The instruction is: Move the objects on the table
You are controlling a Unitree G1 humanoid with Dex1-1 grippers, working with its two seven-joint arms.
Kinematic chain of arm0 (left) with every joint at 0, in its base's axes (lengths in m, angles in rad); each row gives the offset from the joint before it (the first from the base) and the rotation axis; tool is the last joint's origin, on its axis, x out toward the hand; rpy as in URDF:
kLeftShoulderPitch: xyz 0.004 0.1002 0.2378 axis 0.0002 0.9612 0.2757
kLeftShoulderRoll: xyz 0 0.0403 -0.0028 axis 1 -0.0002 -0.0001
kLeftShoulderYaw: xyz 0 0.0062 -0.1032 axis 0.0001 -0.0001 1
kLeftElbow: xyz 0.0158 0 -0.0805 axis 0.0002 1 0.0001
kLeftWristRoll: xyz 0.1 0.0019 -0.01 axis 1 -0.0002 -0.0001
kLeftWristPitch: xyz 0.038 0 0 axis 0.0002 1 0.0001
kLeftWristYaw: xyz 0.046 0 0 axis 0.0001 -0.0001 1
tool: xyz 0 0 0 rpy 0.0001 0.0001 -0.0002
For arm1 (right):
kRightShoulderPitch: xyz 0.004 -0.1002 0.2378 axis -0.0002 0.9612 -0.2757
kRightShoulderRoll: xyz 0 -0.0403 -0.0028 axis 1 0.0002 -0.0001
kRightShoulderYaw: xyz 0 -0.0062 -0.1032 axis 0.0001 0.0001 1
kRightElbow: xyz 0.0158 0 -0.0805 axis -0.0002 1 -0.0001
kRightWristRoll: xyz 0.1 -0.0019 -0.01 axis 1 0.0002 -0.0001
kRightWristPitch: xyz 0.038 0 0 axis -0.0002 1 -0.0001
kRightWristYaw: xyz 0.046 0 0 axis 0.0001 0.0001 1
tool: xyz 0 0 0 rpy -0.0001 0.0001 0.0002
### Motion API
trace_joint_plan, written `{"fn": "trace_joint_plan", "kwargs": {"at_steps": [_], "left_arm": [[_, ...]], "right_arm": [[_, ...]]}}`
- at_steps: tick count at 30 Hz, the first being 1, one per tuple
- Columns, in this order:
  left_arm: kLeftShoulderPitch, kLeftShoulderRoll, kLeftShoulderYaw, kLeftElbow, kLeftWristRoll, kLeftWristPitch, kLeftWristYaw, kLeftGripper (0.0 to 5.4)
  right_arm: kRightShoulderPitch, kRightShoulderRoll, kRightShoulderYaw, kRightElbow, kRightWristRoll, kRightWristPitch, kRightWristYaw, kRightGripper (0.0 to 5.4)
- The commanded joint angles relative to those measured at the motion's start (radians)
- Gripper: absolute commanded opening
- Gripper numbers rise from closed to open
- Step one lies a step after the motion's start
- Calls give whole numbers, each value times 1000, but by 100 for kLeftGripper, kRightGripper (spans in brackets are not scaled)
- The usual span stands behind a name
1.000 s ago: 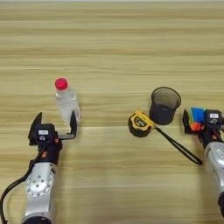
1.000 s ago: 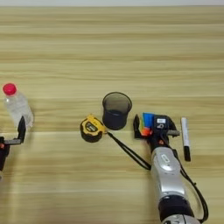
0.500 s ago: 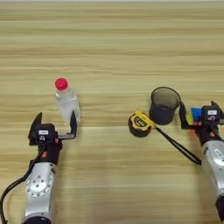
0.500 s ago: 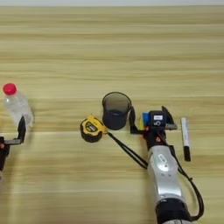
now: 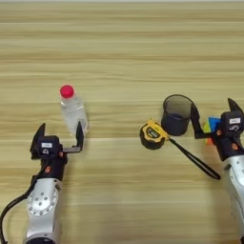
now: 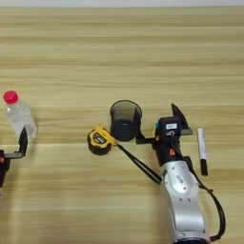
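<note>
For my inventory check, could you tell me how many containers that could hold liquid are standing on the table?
2. The bottle stands on the left, by the left gripper; the cup stands right of centre, beside the tape measure. None appears hidden.

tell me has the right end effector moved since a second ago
Yes. The right end effector has slid toward the robot's left: it now sits nearer the dark cup and further from the marker, covering most of the puzzle cube.
</note>
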Motion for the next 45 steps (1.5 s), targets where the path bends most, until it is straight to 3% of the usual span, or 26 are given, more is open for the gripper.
{"fn": "trace_joint_plan", "kwargs": {"at_steps": [1,10,16,22,34,45], "left_arm": [[6,0,-2,-8,-2,7,1,540],[5,1,-1,-8,-3,7,0,540],[4,1,-1,-8,-3,7,0,540],[8,1,-1,-13,-3,8,0,540],[10,-2,-2,-20,-2,11,3,540],[3,-2,-2,-9,-1,11,3,540]], "right_arm": [[29,1,10,-83,10,42,7,538],[61,-14,123,-103,-4,44,110,538],[68,-41,217,-54,-54,15,178,538],[69,-59,266,0,-62,24,228,538],[32,-51,263,126,-48,27,244,538],[-51,-14,247,289,-50,-22,230,538]]}}
